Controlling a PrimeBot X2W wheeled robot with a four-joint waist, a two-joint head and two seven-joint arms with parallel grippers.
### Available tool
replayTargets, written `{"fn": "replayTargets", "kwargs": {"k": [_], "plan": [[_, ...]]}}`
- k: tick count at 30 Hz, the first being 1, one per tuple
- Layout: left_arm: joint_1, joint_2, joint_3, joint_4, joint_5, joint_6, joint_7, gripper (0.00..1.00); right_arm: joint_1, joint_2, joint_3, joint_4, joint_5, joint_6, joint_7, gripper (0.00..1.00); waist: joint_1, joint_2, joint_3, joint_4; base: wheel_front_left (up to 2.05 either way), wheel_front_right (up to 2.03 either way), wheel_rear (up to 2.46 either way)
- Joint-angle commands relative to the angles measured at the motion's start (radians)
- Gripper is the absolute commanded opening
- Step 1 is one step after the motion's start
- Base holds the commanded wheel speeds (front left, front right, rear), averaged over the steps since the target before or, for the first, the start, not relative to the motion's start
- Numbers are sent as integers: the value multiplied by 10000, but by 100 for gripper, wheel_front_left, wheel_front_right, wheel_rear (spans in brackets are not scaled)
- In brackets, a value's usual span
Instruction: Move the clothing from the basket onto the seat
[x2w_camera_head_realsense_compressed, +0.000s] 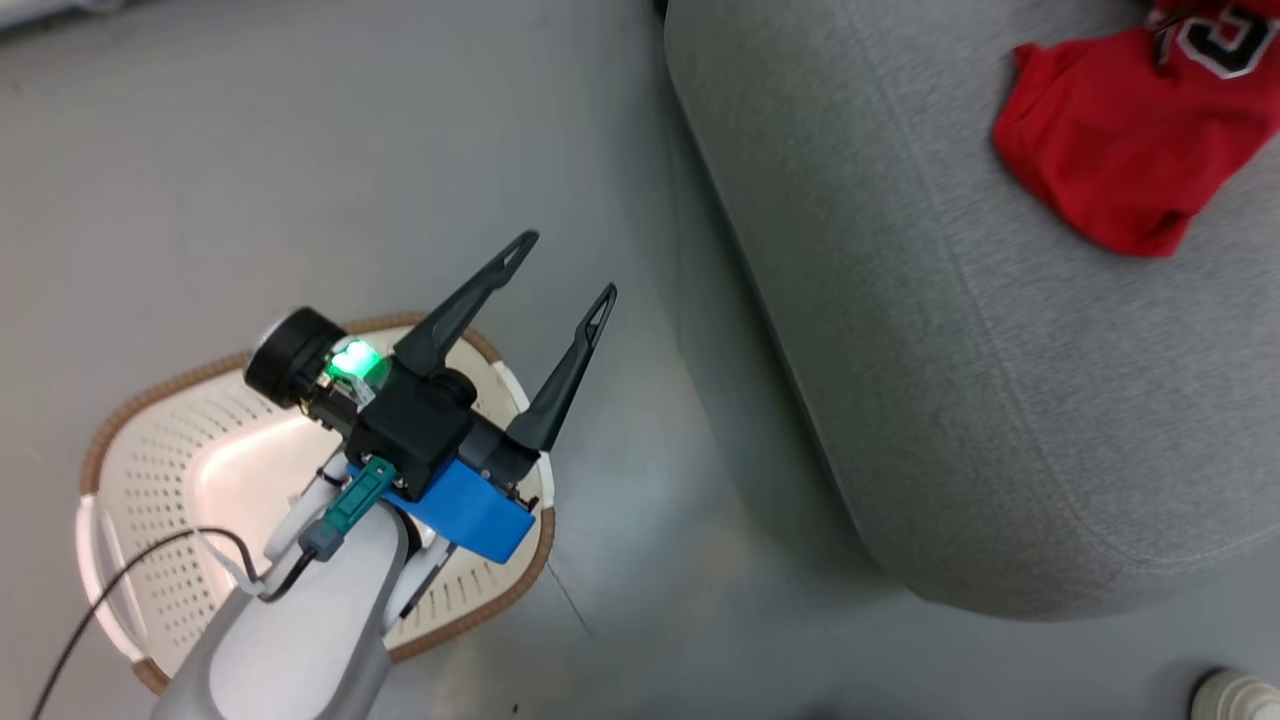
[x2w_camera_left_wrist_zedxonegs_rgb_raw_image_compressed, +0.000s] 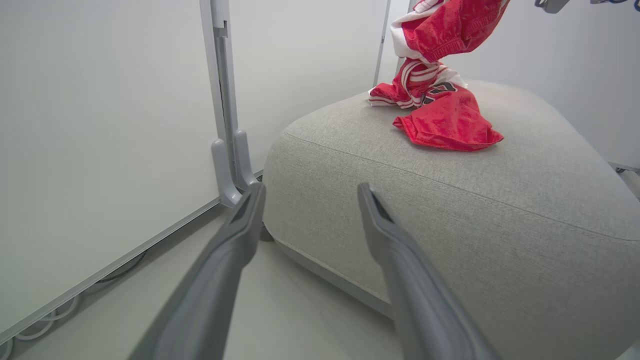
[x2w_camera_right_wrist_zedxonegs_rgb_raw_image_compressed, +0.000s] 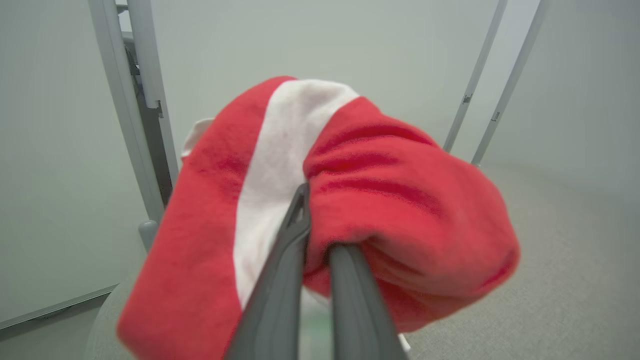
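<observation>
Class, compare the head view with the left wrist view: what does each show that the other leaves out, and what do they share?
The head view adds the cream basket, which lies beneath the left tool; the tool's jaws stand open with nothing between them. The left wrist view adds pale partition panels behind the seat, cables along their base, and part of the clothing hanging above the seat. Both show the grey seat with red clothing lying on it, and the left tool.
</observation>
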Motion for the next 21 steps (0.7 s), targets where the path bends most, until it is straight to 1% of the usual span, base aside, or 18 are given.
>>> {"fn": "replayTargets", "kwargs": {"k": [1,4,7,12,15,16,17,21], "plan": [[-223,130,-54,-117,63,-39,-29,100,-15,-9,-343,-75,-135,-7,-23,0,-2,0,1186,197,0,0,0],[-574,280,-188,-331,142,-39,3,100,479,63,-1292,-189,-481,-9,-23,0,-2,0,1671,238,0,0,0],[-782,367,-248,-505,154,-39,46,100,938,355,-2098,-308,-991,-9,-27,0,-2,0,1997,253,0,0,0],[-1086,505,-298,-684,130,-39,103,100,1525,887,-3241,-444,-1823,-9,-26,0,-2,0,2409,332,0,0,0],[-1151,515,-256,-684,66,17,79,100,1694,1126,-3730,-557,-2270,-9,-27,0,-2,0,2486,389,0,0,0],[-1152,501,-253,-661,55,31,65,100,1732,1183,-3869,-606,-2427,-7,-27,43,-2,0,2476,421,0,0,0],[-1128,473,-258,-624,48,49,54,100,1800,1246,-3984,-675,-2580,-7,-27,99,-2,0,2438,456,0,0,0],[-936,300,-254,-407,-116,95,6,100,2038,1371,-4302,-893,-3167,-9,-27,100,-2,0,2106,630,0,0,0]]}}
